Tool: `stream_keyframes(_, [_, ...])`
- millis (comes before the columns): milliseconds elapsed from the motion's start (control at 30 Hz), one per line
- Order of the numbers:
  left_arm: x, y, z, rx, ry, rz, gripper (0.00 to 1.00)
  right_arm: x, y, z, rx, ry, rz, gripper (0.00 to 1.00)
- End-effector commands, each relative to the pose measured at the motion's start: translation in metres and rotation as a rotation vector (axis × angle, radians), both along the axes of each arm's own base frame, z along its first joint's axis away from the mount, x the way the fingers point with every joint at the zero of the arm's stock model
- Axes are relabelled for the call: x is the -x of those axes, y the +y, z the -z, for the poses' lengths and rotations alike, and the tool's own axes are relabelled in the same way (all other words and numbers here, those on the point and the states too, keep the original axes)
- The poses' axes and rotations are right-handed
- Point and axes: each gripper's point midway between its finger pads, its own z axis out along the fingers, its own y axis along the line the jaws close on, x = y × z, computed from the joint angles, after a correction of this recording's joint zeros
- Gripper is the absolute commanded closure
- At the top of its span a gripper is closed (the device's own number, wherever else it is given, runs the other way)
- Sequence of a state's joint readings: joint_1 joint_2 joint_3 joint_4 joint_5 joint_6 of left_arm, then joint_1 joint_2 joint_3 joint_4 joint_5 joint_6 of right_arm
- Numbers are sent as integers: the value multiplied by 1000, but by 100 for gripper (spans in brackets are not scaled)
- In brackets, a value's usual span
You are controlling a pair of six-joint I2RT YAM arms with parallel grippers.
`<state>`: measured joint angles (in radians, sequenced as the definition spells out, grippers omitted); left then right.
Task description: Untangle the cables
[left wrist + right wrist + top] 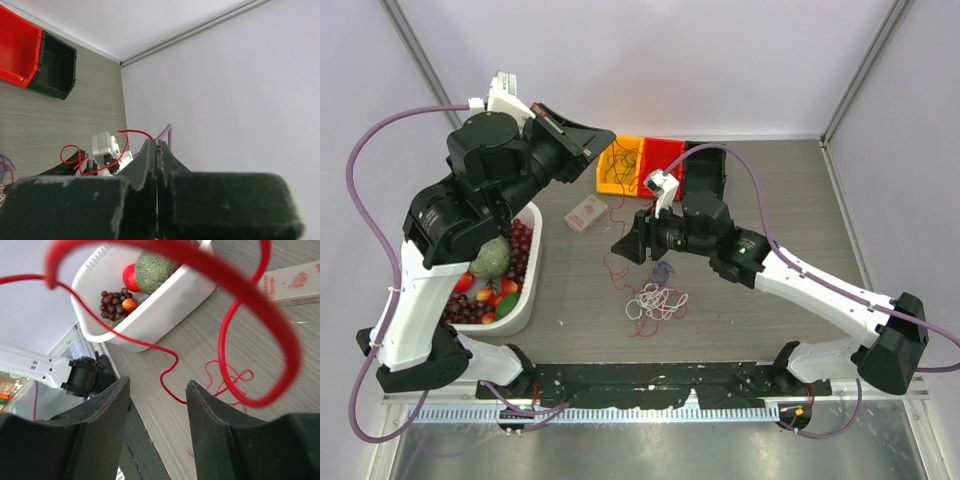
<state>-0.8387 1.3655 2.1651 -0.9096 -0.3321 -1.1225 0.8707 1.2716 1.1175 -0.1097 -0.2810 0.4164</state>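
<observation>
2 fingers of the left gripper press together on the red cable, the pinched part hidden; the right gripper stands parted and empty, a blurred, cropped red loop across its view.

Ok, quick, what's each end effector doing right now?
Left end effector: closed, pinching the red cable at its tips.
Right end effector: open, nothing gripped.
</observation>
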Motion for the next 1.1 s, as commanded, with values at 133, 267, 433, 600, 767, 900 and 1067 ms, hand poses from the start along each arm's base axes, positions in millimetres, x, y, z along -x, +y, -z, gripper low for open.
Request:
stream_keyframes(133, [5,11,-23,68,-34,0,100,-30,0,-32,-73,-164,160,43])
stream_keyframes(267, [3,13,-17,62,-16,-11,100,-32,6,-29,-60,-160,140,48])
stream_keyframes(433, [0,8,-22,94,-8,1,100,-26,18,-26,-106,-144,111,61])
stream_keyframes(600, [-3,17,-19,61,-11,-38,100,-22,32,-30,-141,-104,85,85])
stream_keyframes(767, [-14,52,3,-85,0,-158,100,0,29,-42,-152,-53,23,99])
stream_keyframes(900, [-27,69,56,-261,126,-220,100,31,17,-72,-219,-26,-72,99])
stream_keyframes(1067, [-34,73,115,-404,239,-223,100,36,0,-122,-271,-61,-36,99])
